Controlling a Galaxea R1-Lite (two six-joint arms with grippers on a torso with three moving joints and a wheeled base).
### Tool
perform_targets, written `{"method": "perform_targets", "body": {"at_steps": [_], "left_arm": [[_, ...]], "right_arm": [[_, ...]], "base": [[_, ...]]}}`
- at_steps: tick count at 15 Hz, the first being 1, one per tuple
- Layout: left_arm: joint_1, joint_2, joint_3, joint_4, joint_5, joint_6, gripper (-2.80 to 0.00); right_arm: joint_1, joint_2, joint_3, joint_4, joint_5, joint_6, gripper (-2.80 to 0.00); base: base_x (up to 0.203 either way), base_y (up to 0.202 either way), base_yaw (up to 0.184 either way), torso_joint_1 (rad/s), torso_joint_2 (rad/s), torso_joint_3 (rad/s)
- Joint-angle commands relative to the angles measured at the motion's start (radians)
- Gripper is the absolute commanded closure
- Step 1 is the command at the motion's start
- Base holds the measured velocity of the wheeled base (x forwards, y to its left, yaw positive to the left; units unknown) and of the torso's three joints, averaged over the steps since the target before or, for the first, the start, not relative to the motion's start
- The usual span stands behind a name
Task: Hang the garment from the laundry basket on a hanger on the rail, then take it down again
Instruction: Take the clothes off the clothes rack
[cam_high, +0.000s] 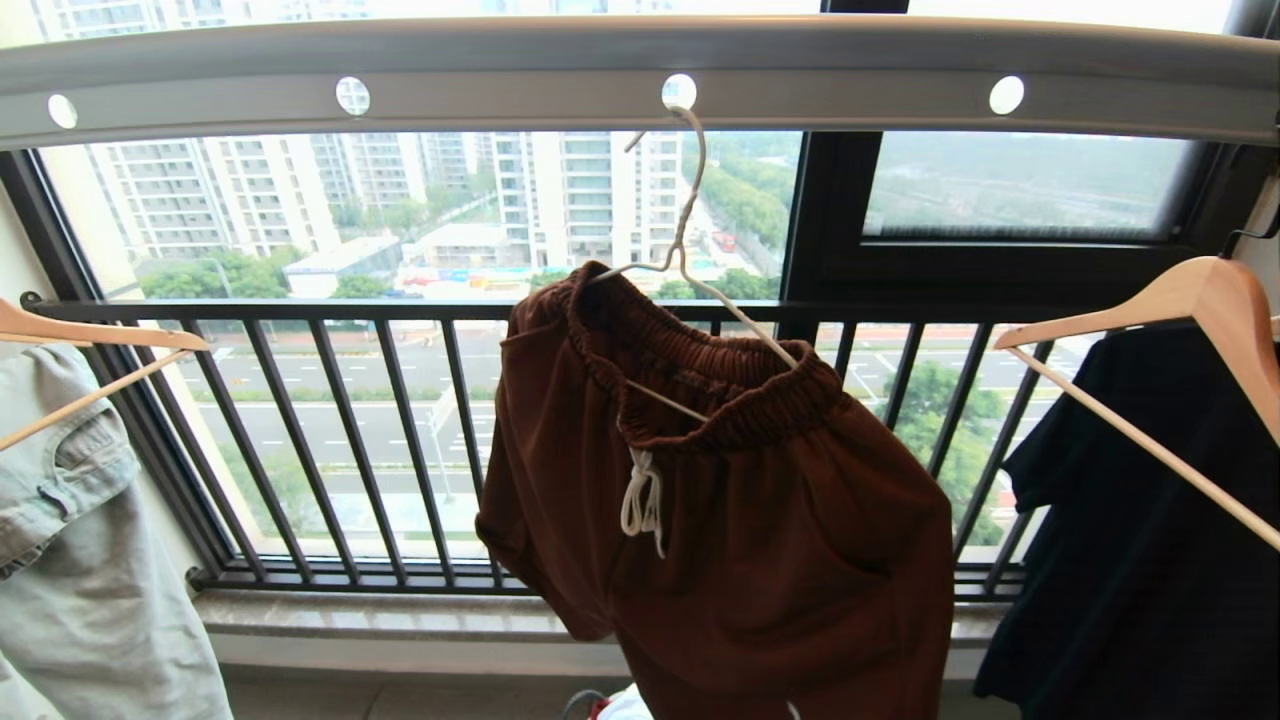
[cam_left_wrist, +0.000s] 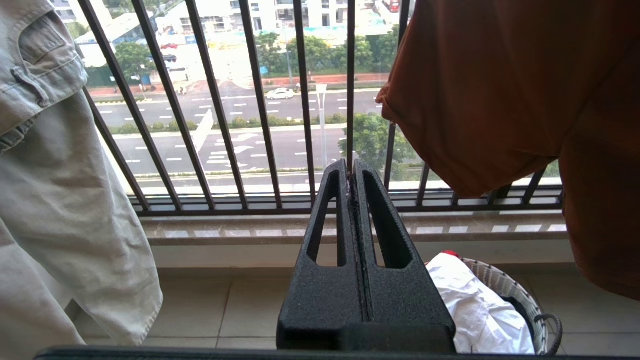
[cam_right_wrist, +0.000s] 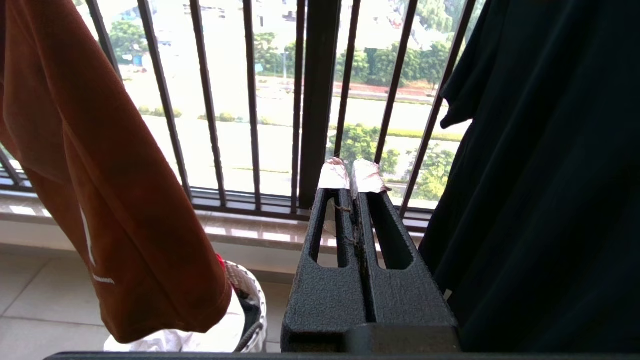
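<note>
While both arms hang low and idle beneath the drying line, the left tool (cam_left_wrist: 351, 170) and the right tool (cam_right_wrist: 352, 172) are clenched on nothing, black fingers pressed flat together, the right pair capped with pale tape. Neither touches cloth. Just beside the left tool, on the tiled balcony floor, sits the small round laundry basket (cam_left_wrist: 520, 295) with pale woven rim and dark handle, white fabric heaped inside. Above it hangs the garment (cam_high: 760, 520), rust-brown shorts of soft fabric with a gathered waistband and white drawstring, one leg dangling near the right tool. The shorts ride on the thin cream-white wire hanger (cam_high: 690, 225), whose long hook passes through a round hole in the wide silver-grey metal rail (cam_high: 800, 80). The hanger sits tilted, one shoulder high and the other low inside the waistband, so the garment droops to one side. To the left hangs a pale grey-green denim piece (cam_high: 70, 540), to the right a black T-shirt (cam_high: 1140, 540), each on a light wooden hanger; the black balcony railing (cam_high: 400, 440) stands behind.

Hanging looks done; taking down remains. Judged from here, the lopsided waistband could slide off the low shoulder if a tool tugs the fabric rather than the hook, and the thin hook could snag in its hole when lifted.
</note>
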Motion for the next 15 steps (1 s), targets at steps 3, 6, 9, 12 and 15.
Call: {"method": "perform_targets", "body": {"at_steps": [3, 6, 9, 12, 15], "left_arm": [[0.0, 0.001, 0.0, 0.0, 0.003, -0.001, 0.0], [0.0, 0.001, 0.0, 0.0, 0.002, -0.001, 0.0], [0.0, 0.001, 0.0, 0.0, 0.002, -0.001, 0.0], [0.0, 0.001, 0.0, 0.0, 0.002, -0.001, 0.0], [0.0, 0.001, 0.0, 0.0, 0.002, -0.002, 0.0]], "right_arm": [[0.0, 0.002, 0.0, -0.001, 0.0, -0.001, 0.0], [0.0, 0.002, 0.0, -0.001, 0.0, -0.001, 0.0], [0.0, 0.002, 0.0, -0.001, 0.0, -0.001, 0.0], [0.0, 0.002, 0.0, -0.001, 0.0, -0.001, 0.0], [0.0, 0.002, 0.0, -0.001, 0.0, -0.001, 0.0]], "base": [[0.0, 0.0, 0.0, 0.0, 0.0, 0.0], [0.0, 0.0, 0.0, 0.0, 0.0, 0.0], [0.0, 0.0, 0.0, 0.0, 0.0, 0.0], [0.0, 0.0, 0.0, 0.0, 0.0, 0.0], [0.0, 0.0, 0.0, 0.0, 0.0, 0.0]]}}
